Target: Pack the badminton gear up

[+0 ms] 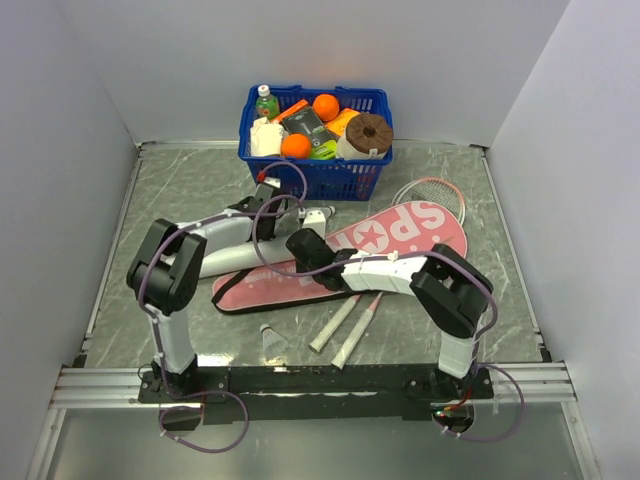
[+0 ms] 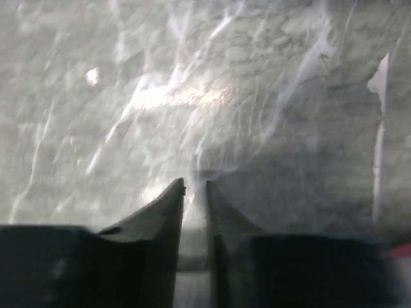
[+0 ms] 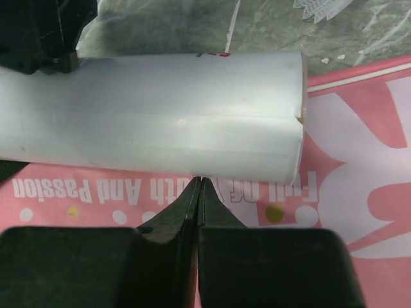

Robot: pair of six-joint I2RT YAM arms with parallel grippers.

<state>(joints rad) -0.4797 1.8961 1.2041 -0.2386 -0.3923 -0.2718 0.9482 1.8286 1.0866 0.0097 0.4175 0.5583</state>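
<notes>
White walls boxed in a grey marbled tabletop (image 1: pixel 180 200), and no racket looked packed yet. Over bare stone in front of the blue basket, the left gripper (image 2: pixel 194 186) held its jaws slightly parted and empty. One shuttlecock (image 1: pixel 272 341) lay loose by the near edge. In the middle the pink cover (image 1: pixel 400 232) lay flat, reading "SPORT" and, upside down, "And Passion". The white tube (image 3: pixel 180 115) rested partly on it. Just beside the tube, the right gripper (image 3: pixel 198 183) had its jaws pinched together on nothing. The rackets (image 1: pixel 430 193) lay partly under the cover, heads towards the right edge.

L gripper (image 2: pixel 194 185) is held over marbled grey bench (image 2: pixel 128 96), fingers nrly closed w/ narrow gap, nothing gripped.
</notes>
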